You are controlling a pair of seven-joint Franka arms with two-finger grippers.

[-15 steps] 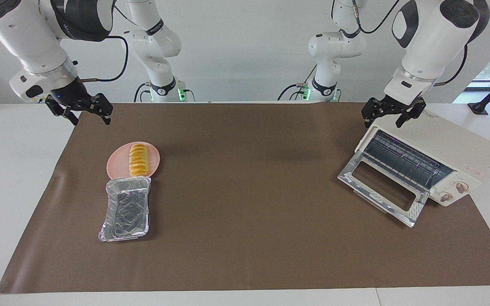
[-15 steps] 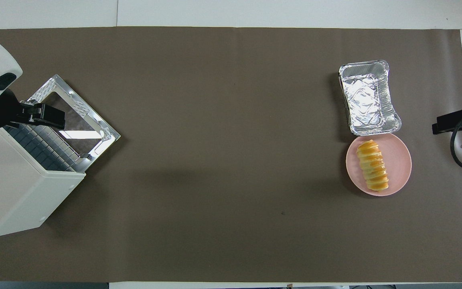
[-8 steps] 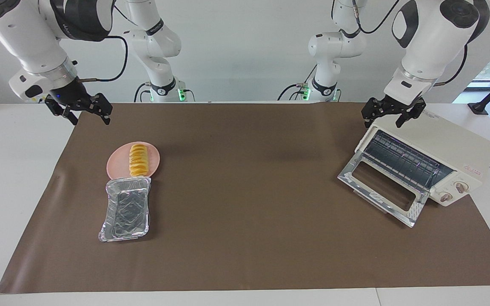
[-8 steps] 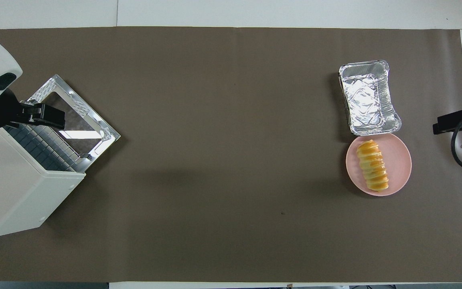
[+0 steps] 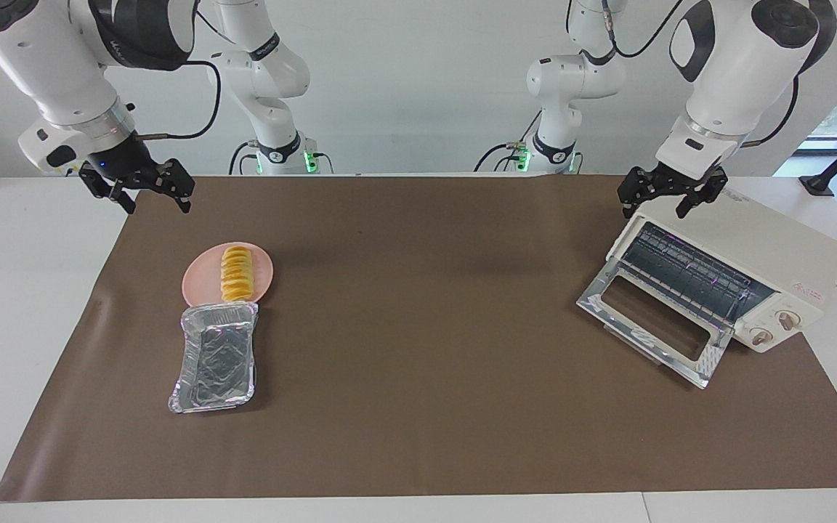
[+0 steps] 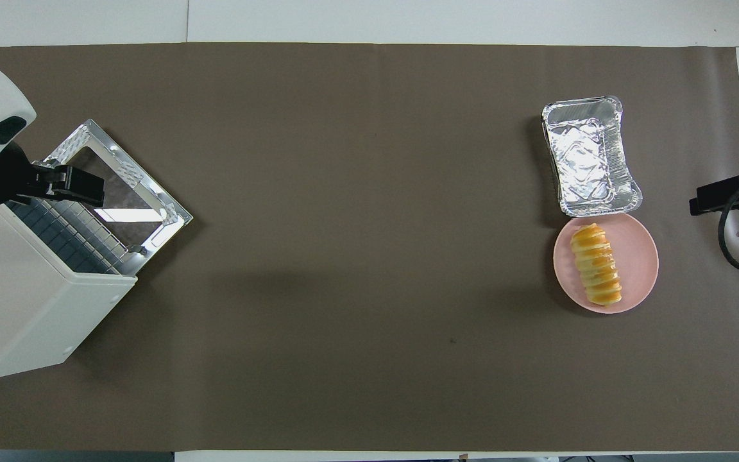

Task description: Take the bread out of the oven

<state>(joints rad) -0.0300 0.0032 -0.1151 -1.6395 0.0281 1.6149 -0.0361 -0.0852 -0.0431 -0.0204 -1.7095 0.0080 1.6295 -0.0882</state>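
I am seeing my right gripper (image 5: 146,195) hanging in the air over the edge of the brown mat (image 5: 418,407) at the right arm's end of the table (image 5: 19,290); its fingers are spread apart and holding nothing. The right arm is waiting there. My left gripper (image 5: 669,195) is hovering over the top edge of the oven (image 5: 774,247), above the oven's mouth, with its fingers also spread and gripping nothing; I cannot tell whether a fingertip is touching the casing.

The oven is sitting at the left arm's end of the table, turned at an angle. Its glass door (image 5: 654,330) is lying dropped open in its shiny frame, and I am looking straight at a bare wire rack (image 5: 691,280) inside. Two knobs (image 5: 774,328) are showing on the front panel.

The bread (image 5: 236,274) is lying well apart from the oven, toward the right arm's end, resting on a pink plate (image 5: 197,283). It is lying lengthwise, pointing away from the robots. In the overhead view the bread (image 6: 596,264) is sitting a little off the middle of the plate (image 6: 639,253).

Farther from the robots than the plate, a foil tray (image 5: 215,356) is lying with its near rim touching or just overlapping the plate's edge. I am seeing only crinkled foil inside the tray (image 6: 591,156).
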